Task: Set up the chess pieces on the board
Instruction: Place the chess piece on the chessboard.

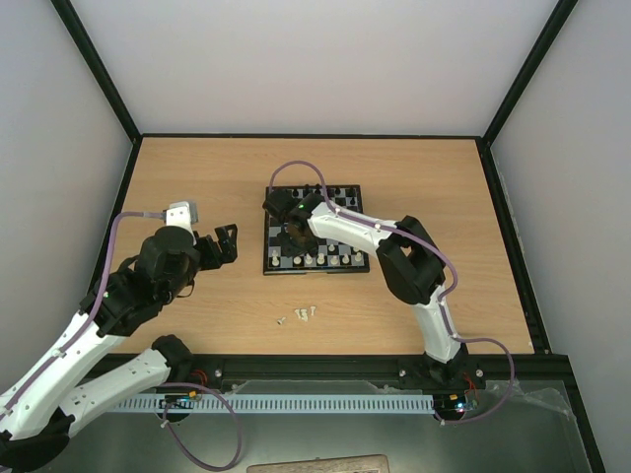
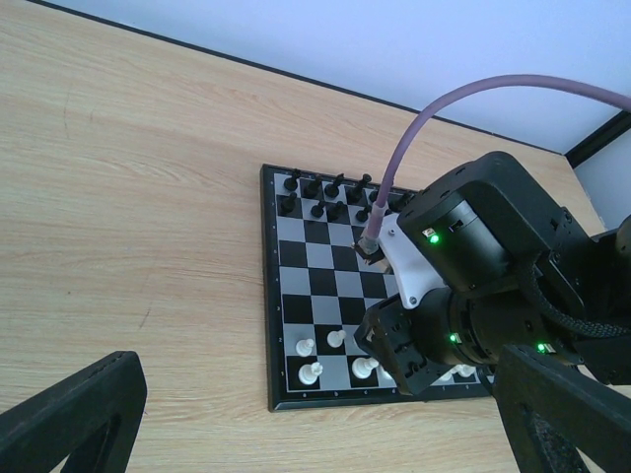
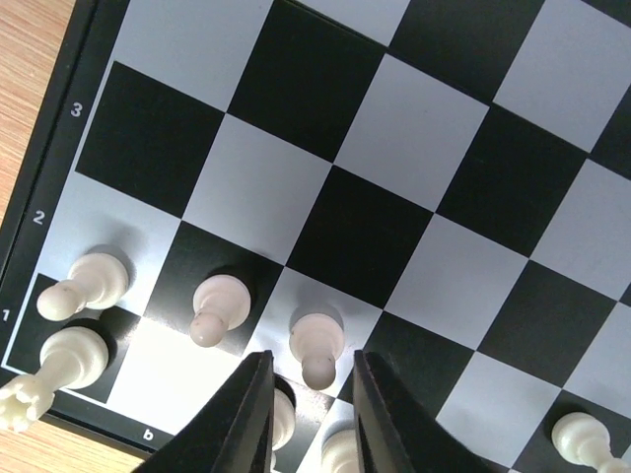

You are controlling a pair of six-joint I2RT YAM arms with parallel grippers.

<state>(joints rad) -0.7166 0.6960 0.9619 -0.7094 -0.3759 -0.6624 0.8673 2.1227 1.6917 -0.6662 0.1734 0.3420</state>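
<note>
Right tool (image 3: 312,367), slightly parted, straddles a white pawn (image 3: 317,340) on the board (image 3: 74,128), middle of the counter (image 1: 187,182); lifting crookedly could topple the neighbouring pawn (image 3: 219,305). Left tool (image 1: 225,246) hovers spread, empty. Loose white pieces (image 1: 301,315) lie toward the counter's near edge.

Top view: right gripper (image 1: 290,231) and its wrist cover left-centre squares of board (image 1: 335,270); I can't see pieces beneath. Loose white pieces (image 1: 302,315) on table (image 1: 197,177) too small for me to name. Left arm (image 1: 59,365) cropped at bottom-left corner.

Left wrist view: right arm wrist (image 2: 473,256) blocks board's near right corner. Left gripper fingers (image 2: 69,419) dark, blurred, cut by bottom edge.

Right wrist view: back-rank piece (image 3: 284,419) half hidden behind right gripper fingers (image 3: 242,419), type unreadable. Corner white piece (image 3: 582,439) clipped by bottom edge. Board runs off the top and right.
</note>
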